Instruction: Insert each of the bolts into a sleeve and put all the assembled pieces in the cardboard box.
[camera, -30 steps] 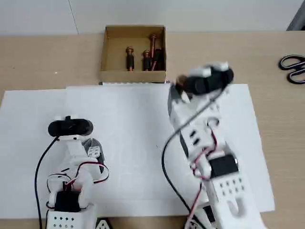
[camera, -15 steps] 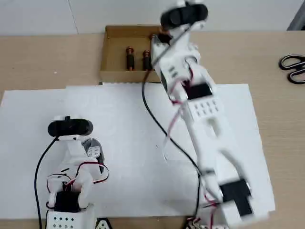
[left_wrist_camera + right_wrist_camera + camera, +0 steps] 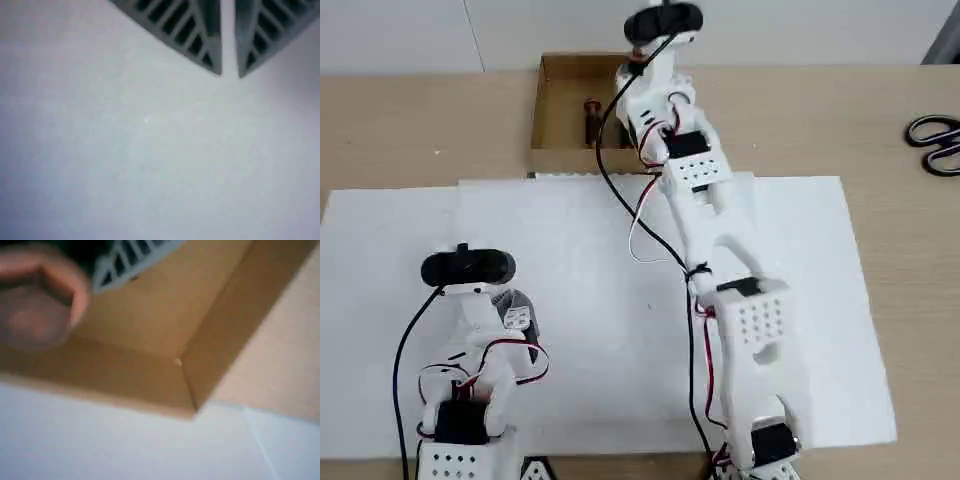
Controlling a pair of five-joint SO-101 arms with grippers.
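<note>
- Cardboard box (image 3: 558, 100): at far side of bench (image 3: 410, 120), touching the edge of the white paper sheet (image 3: 580, 280).
- Bolt-in-sleeve piece (image 3: 590, 118): lies on the box floor.
- Right hand (image 3: 642, 75): stretched out over the box interior. A blurred copper bolt (image 3: 35, 310) sits close by it. Whether it is gripped cannot be told.
- Left hand (image 3: 229, 65): low over the paper, all but closed with a slim gap, holding nothing.
- Scissors (image 3: 935, 142): on the bench, well apart.

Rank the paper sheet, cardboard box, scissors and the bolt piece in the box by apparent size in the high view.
1. white paper sheet
2. cardboard box
3. scissors, though cut off by the frame edge
4. assembled bolt piece, smallest
</note>
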